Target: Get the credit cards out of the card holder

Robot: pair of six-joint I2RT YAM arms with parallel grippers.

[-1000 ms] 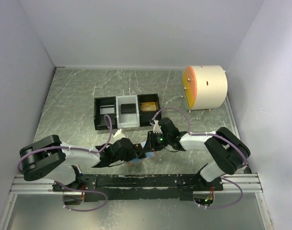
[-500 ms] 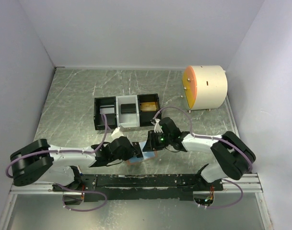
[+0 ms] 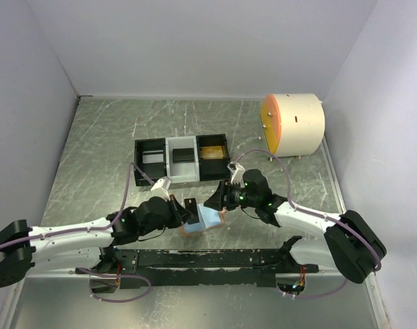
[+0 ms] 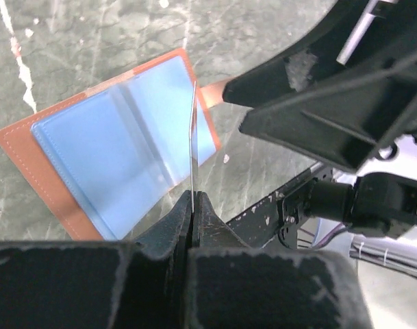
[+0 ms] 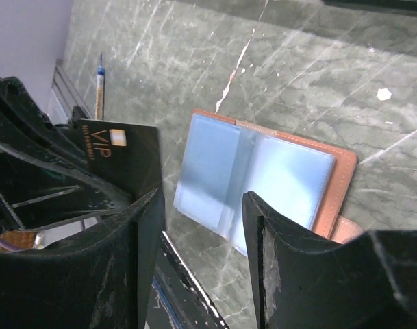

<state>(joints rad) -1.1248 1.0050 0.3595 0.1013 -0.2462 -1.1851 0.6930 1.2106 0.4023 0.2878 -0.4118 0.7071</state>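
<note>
**A:** Where's the card holder (image 3: 207, 219)?

**B:** Open flat on the table (image 3: 98, 157), just ahead of the black rail (image 3: 215, 259). There's free surface up to the tray (image 3: 181, 159).

**A:** Long axis?

**B:** Roughly left-right, with the tab toward the right arm.

**A:** Jaws?

**B:** The left gripper (image 4: 193, 205) pinches a dark card (image 5: 122, 154). It's edge-on in the left wrist view, and only the right wrist view shows "VIP". The right gripper (image 5: 201, 205) is spread, holding nothing.

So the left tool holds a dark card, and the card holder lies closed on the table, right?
Not quite. The card holder lies open, its pale blue pockets showing, as the right wrist view shows. The left tool does hold a dark card.
</note>
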